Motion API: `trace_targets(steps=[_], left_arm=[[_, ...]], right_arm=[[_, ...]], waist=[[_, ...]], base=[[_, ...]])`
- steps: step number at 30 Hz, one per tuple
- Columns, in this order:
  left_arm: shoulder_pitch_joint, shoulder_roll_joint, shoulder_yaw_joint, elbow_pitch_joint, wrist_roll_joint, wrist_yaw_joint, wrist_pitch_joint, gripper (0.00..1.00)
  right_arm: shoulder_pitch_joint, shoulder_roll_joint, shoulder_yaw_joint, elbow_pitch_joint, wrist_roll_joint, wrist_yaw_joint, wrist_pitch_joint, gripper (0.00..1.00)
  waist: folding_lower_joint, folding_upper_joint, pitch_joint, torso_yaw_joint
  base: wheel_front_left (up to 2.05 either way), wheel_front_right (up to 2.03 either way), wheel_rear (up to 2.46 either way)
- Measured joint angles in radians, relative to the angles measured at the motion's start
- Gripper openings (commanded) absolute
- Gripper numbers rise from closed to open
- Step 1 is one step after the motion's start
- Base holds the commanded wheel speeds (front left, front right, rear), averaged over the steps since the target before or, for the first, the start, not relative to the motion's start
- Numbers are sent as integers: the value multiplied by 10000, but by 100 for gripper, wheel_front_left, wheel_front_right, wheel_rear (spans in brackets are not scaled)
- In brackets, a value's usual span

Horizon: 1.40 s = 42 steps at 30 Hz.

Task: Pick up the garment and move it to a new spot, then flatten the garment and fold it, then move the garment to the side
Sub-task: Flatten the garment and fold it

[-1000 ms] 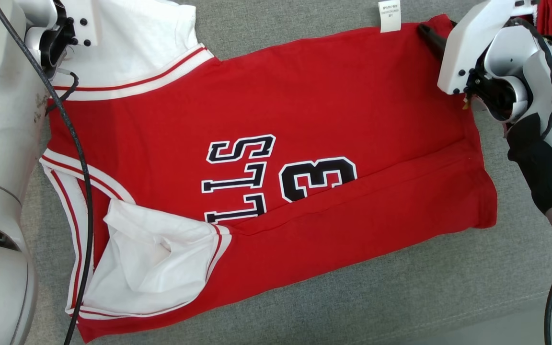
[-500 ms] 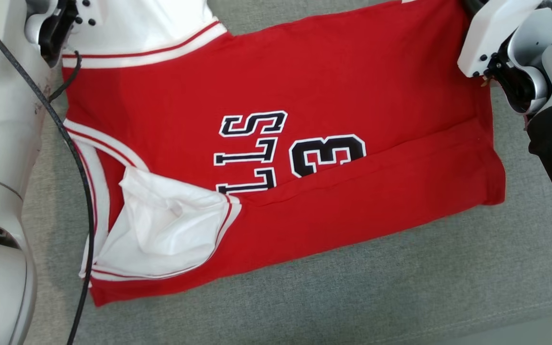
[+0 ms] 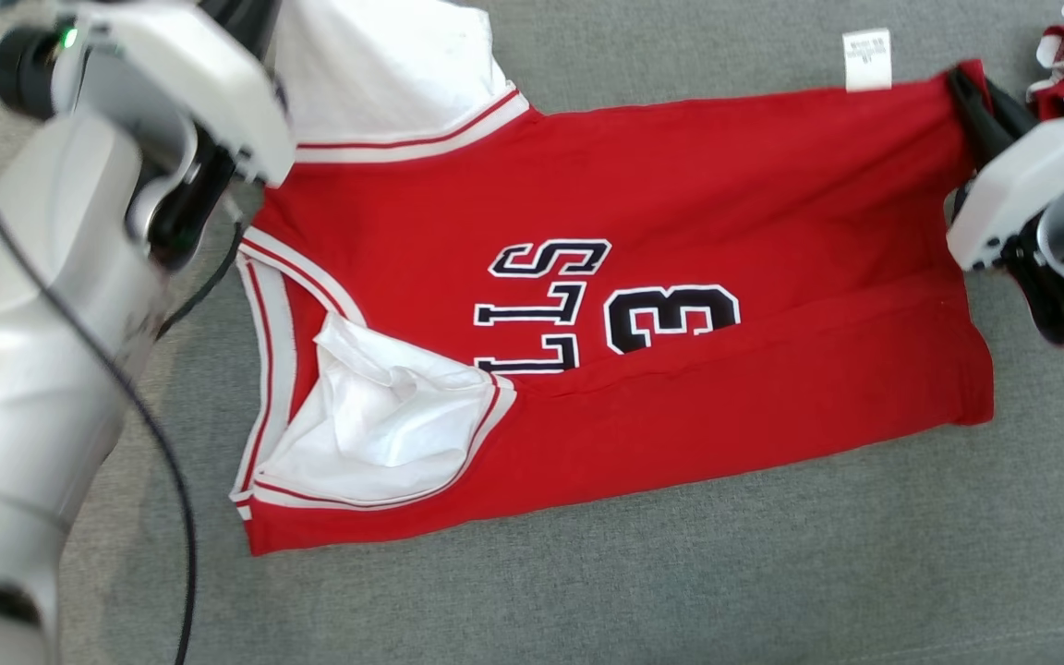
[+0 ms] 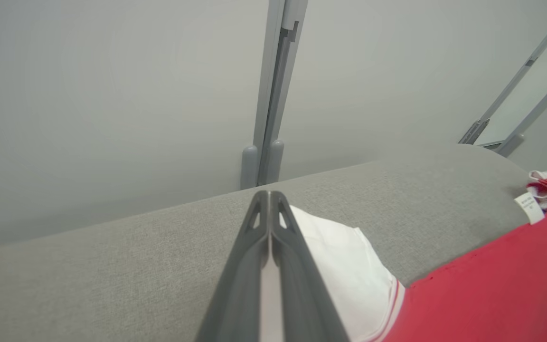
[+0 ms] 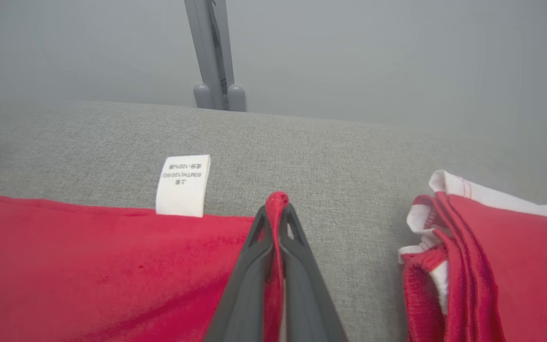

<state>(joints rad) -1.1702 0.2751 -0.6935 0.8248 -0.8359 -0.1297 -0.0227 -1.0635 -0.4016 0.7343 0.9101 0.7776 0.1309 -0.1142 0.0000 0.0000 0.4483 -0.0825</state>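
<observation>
Grey upholstered cushion (image 3: pixel 680 573): carries everything I list. Red jersey (image 3: pixel 698 203), white-trimmed, lettering up: spread mid-cushion, with a fold along its near edge. Second red-and-white garment (image 5: pixel 492 266): bunched just beside the jersey's far right corner. Right gripper (image 5: pixel 277 213): clamped tight on that corner. Left gripper (image 4: pixel 268 199): closed; I read white sleeve cloth pinched between its fingers. Care label (image 3: pixel 867 60): at the far hem.

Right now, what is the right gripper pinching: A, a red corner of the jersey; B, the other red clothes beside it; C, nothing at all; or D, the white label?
A: in the right wrist view the right gripper is closed on a red fold of the jersey, while the white label sits off to one side and the other red clothes lie apart from the fingers.
</observation>
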Motion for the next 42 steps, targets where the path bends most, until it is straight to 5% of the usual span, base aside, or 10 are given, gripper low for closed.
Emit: trace_targets(steps=[10, 21, 30, 42], left_arm=[[2874, 1567, 384, -3597, -1183, 366, -382, 0], [6229, 2892, 941, -8663, -2242, 2238, -29, 0], [8468, 3290, 909, -11029, -2711, 3271, -128, 0], [9837, 3246, 596, -11806, -2970, 3699, -291, 0]], right_arm=[[1280, -602, 543, -514, 890, 0, -817, 0], [2036, -1172, 807, -1014, 1204, -2, -1335, 0], [2778, -1528, 623, -1446, 918, 0, -1448, 0], [3943, -1461, -232, -1697, 343, 0, -1463, 0]], waist=[[0, 0, -739, 323], [0, 0, -1155, 479], [-1, 0, -1188, 662], [-1, 0, -1111, 751]], base=[[0, 0, 0], [0, 0, 0], [0, 0, 0], [0, 0, 0]])
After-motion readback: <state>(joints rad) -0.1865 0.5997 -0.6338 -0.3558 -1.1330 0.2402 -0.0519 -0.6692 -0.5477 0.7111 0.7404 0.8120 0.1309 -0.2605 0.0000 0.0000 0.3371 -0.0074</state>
